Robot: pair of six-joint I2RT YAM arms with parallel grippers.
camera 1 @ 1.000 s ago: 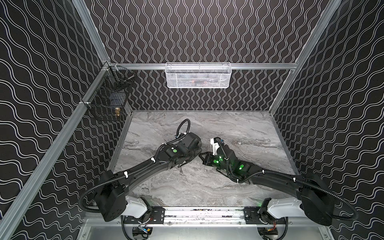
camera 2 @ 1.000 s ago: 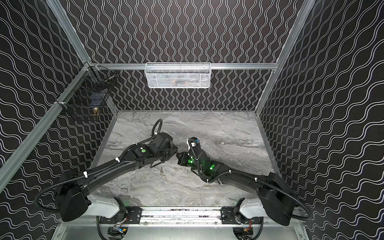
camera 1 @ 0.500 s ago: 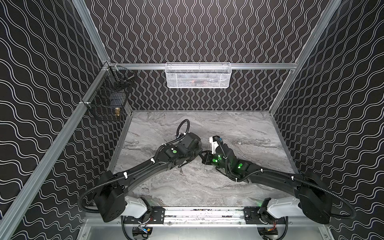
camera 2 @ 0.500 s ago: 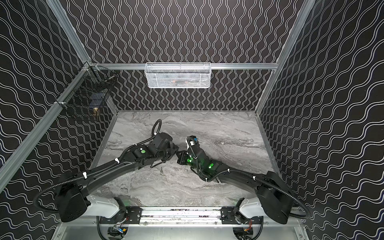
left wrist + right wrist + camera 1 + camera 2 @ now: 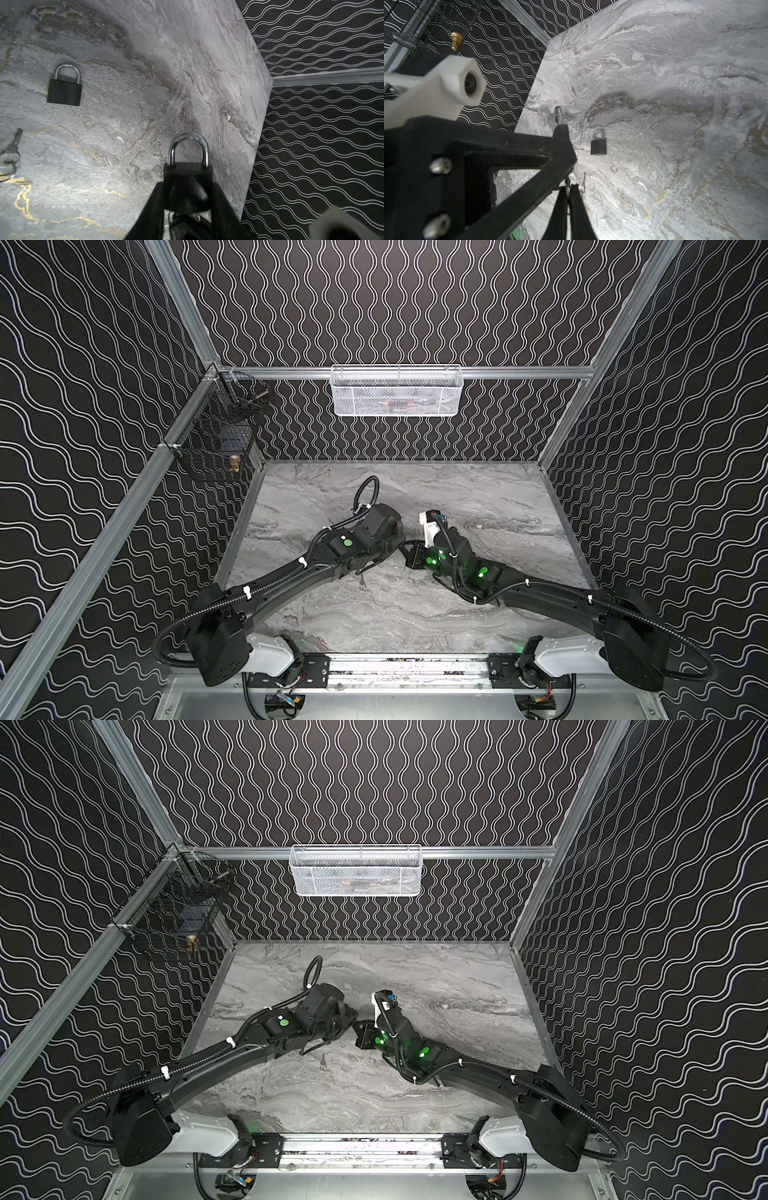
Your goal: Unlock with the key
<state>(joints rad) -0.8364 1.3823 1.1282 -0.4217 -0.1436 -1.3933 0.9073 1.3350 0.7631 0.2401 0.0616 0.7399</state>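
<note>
Two-handed step, judging: clamping black steel-shackled padlock (image 5: 188, 169) in left gripper (image 5: 187, 193), lower centre of frame. Pressing right gripper (image 5: 568, 188) fingers nearly together under it; not telling whether pinching anything. Needing: holding lock body rigid, turning squarely along keyway, ignoring silver ringed key (image 5: 9, 154) lying at left edge.

You look into a booth whose walls (image 5: 395, 302) are black with white wavy lines, edged by aluminium rails (image 5: 519, 372). A grey marbled counter (image 5: 478, 497) fills the lower middle. A white mesh basket (image 5: 397, 391) hangs upper centre, and a black wire basket (image 5: 212, 443) sits at left.
</note>
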